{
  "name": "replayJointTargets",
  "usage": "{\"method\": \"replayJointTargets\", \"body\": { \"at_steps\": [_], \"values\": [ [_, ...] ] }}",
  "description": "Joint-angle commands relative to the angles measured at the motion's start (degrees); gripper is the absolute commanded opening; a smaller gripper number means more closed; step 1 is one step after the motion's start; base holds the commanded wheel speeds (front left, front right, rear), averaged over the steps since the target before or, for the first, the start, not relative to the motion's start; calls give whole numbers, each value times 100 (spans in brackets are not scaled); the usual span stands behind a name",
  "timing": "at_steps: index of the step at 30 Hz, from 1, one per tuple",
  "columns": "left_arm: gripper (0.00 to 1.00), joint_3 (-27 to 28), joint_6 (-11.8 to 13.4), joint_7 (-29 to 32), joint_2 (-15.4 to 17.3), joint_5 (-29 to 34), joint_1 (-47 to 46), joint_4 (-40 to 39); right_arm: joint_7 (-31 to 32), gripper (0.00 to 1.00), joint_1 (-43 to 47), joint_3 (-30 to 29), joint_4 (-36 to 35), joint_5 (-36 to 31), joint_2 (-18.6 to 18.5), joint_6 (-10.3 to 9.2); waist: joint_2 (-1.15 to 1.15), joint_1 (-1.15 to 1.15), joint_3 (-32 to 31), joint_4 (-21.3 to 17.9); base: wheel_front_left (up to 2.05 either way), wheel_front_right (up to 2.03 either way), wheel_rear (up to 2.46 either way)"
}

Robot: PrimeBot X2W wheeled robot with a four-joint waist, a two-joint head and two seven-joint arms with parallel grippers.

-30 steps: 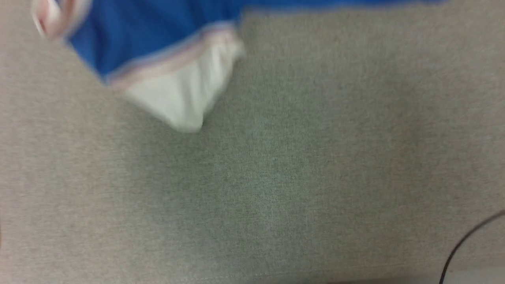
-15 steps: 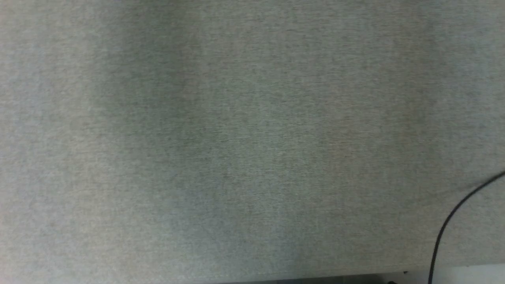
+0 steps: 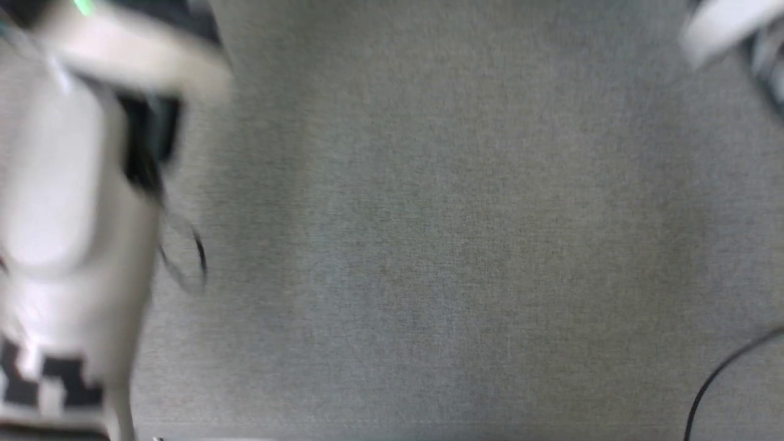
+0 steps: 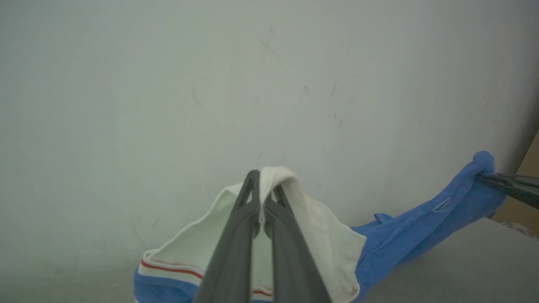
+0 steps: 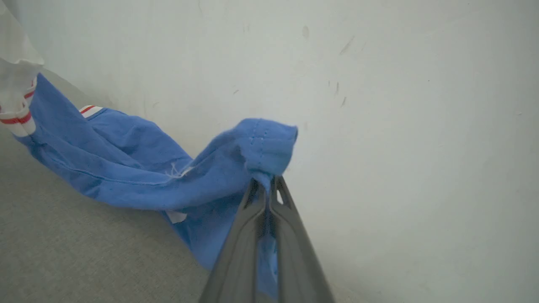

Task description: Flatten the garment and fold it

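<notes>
The garment [image 5: 126, 164], blue with a white sleeve and red-and-white trim, hangs stretched between my two grippers above the grey table, in front of a pale wall. In the left wrist view my left gripper [image 4: 262, 191] is shut on the white sleeve [image 4: 320, 235]. The blue body [image 4: 421, 235] runs off to the right, where the right gripper's dark fingers [image 4: 505, 185] pinch it. My right gripper [image 5: 265, 182] is shut on a bunched blue edge in the right wrist view. The garment's lower part sags onto the table [image 5: 63, 235].
In the head view my pale left forearm [image 3: 67, 202] is blurred at the left and part of the right arm [image 3: 729, 24] at the top right, over the grey fabric-covered table [image 3: 429, 245]. A black cable [image 3: 716, 373] curves at the lower right. A brown cardboard edge [image 4: 526, 185] shows at the far right.
The head camera has shifted. The garment seen at the top a second ago has left the head view. The left forearm and part of the right arm have come into it.
</notes>
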Motion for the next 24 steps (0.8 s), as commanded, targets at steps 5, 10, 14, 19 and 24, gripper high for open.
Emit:
{"method": "replayJointTargets", "body": {
  "at_steps": [5, 10, 14, 19, 24],
  "values": [
    [0, -276, 143, 554, 215, -85, 1637, -408, -26, 0, 1407, 88, -399, -64, -307, -12, 0, 1, -1243, 349, 0, 0, 0],
    [0, -460, 393, 1582, 624, -259, 3074, -1034, -26, 0, 2657, 138, -577, 87, -548, -12, 0, 1, -1845, 427, 0, 0, 0],
    [0, -578, 547, 2433, 955, -521, 4068, -1614, 77, 0, 3357, 320, -698, 425, -779, -12, 0, 1, -2186, 432, 0, 0, 0],
    [0, -545, 770, 3235, 1284, -1004, 5102, -2227, 399, 0, 3976, 390, -990, 978, -1057, -12, 0, 1, -2512, 419, 0, 0, 0],
    [0, -534, 968, 3958, 1528, -1541, 5940, -2781, 809, 0, 4617, 371, -1340, 1536, -1307, -12, 0, 1, -2785, 439, 0, 0, 0]
  ]
}}
